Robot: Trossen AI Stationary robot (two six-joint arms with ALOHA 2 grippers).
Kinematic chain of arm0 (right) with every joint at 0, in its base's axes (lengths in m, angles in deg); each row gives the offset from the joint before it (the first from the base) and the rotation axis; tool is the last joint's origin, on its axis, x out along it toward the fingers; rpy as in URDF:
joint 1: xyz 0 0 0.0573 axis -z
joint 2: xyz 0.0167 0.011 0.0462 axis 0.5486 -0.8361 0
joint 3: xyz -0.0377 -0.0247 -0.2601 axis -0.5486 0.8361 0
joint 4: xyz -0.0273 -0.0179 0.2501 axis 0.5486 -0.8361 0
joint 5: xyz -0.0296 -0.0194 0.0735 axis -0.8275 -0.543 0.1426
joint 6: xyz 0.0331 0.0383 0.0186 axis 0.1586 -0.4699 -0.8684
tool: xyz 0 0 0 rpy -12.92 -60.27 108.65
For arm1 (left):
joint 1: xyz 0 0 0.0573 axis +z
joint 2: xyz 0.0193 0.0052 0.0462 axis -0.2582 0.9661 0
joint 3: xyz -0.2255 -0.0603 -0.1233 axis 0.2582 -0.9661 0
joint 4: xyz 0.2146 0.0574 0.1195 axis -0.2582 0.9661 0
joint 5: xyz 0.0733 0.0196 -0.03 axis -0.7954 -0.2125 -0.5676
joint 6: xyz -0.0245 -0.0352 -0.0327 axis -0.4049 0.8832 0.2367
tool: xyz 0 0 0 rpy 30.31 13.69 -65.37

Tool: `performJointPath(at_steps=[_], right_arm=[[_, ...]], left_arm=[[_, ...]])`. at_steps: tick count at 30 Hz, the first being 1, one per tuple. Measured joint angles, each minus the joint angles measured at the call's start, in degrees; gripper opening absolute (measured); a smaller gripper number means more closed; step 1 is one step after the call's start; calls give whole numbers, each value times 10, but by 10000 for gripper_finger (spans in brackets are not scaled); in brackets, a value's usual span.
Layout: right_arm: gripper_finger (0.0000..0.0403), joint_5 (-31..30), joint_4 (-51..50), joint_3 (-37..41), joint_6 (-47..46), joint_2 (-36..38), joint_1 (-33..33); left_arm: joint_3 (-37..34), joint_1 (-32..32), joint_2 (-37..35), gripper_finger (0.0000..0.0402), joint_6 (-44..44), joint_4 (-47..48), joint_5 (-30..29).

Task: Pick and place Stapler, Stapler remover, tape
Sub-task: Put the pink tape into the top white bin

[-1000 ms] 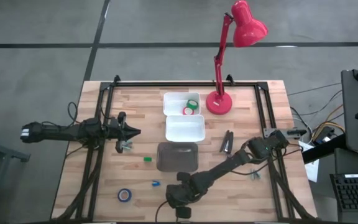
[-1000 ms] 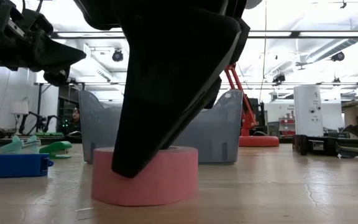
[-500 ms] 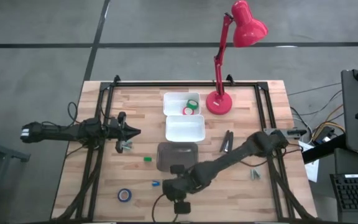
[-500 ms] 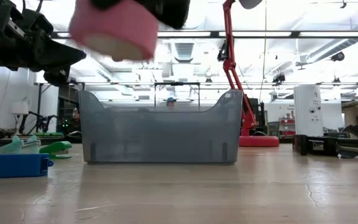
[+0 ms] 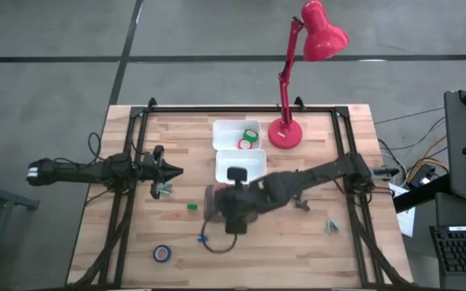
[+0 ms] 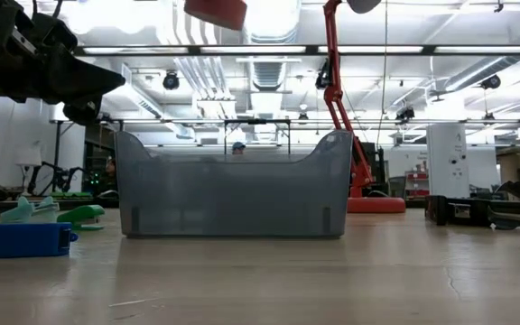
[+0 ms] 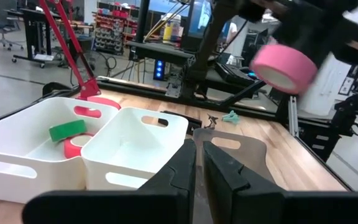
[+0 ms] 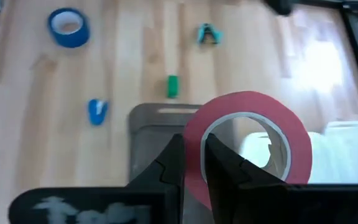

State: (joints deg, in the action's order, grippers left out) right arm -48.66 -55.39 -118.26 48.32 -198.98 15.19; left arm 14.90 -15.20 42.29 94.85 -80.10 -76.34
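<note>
Right gripper (image 8: 192,163): fingers closed on the wall of a pinkish-red tape roll with pale core (image 8: 247,146), one finger inside the ring, one outside. In the high view the gripper (image 5: 235,212) is carried above the grey translucent rectangular bin (image 5: 213,198) at table centre. The low view shows the roll (image 6: 216,11) well above the bin (image 6: 233,190); the left wrist view shows it (image 7: 284,60) raised in the air.

Left gripper (image 5: 171,171): waits at the table's left side, above the wood; fingers (image 7: 219,168) nearly touching, only a thin gap btwn them, nothing held.

Other tape: green ring-shaped roll (image 5: 252,136) and red roll (image 5: 244,144) lie in the far white plastic bin (image 5: 225,127); same pair seen in the left wrist view, green (image 7: 67,130) resting over red (image 7: 74,146). Blue roll (image 5: 162,253) lies flat on the light wooden tabletop (image 5: 314,250) near the front-left corner; also seen at (image 8: 68,27).

Slim black stapler: cannot tell its position; right arm covers the area right of the bins.

Misc.: near white bin (image 5: 241,160) sits btwn the far white bin and the grey one; red desk lamp (image 5: 284,133) base stands just beside the far white bin.
</note>
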Motion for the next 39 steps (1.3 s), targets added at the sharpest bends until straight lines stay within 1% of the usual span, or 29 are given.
performJointPath(at_steps=[4,11,16,21,25,28,36,39], right_arm=[[34,-1,-6,0,12,14,36],[34,-1,-75,2,19,16,113],[34,7,-85,24,42,16,176],[34,45,-82,62,55,16,242],[34,82,-61,98,70,16,292],[34,123,-34,125,78,16,323],[34,150,22,194,90,16,383],[34,175,46,218,88,16,397]], left_arm=[[0,0,0,30,0,0,0],[0,0,0,30,0,0,0],[0,0,0,30,0,0,0],[0,0,0,30,0,0,0],[0,0,0,30,0,0,0],[0,0,0,30,0,0,0],[0,0,0,30,0,0,0],[0,0,0,30,0,0,0]])
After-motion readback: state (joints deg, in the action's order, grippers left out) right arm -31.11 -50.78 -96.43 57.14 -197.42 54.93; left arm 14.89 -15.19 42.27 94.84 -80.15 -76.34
